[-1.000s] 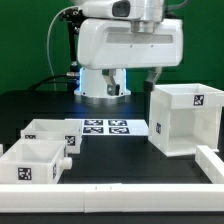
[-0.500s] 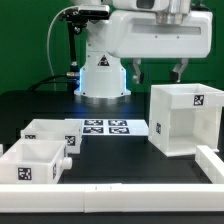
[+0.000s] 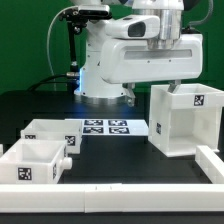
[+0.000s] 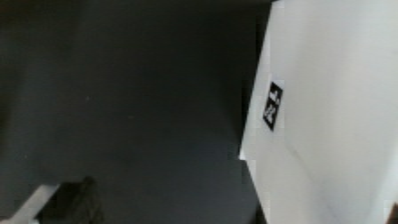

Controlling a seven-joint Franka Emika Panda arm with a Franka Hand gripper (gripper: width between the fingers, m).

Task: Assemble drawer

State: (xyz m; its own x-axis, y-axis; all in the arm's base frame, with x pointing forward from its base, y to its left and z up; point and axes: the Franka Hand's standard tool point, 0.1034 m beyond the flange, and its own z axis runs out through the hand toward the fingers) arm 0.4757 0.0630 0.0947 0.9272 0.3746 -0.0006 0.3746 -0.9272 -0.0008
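Note:
The drawer's large white boxy casing (image 3: 185,122) stands upright at the exterior view's right, open top up, with a tag near its top corner. Two smaller white trays (image 3: 50,134) (image 3: 34,160) sit at the left, each with a tag. My gripper (image 3: 154,92) is open and empty. It hangs just above the casing's left top edge, with one finger inside the casing and the other outside it. In the wrist view the casing's white wall (image 4: 329,110) with its tag (image 4: 270,106) fills one side above the dark table. One dark finger (image 4: 63,203) shows faintly.
The marker board (image 3: 107,127) lies flat between the trays and the casing. A low white rail (image 3: 120,186) runs along the table's front and turns up the right side (image 3: 211,160). The robot base (image 3: 100,80) stands behind.
The hand has moved toward the exterior view's right and then come down, from a little higher near the casing to just above the casing's left top edge. The gripper stayed open.

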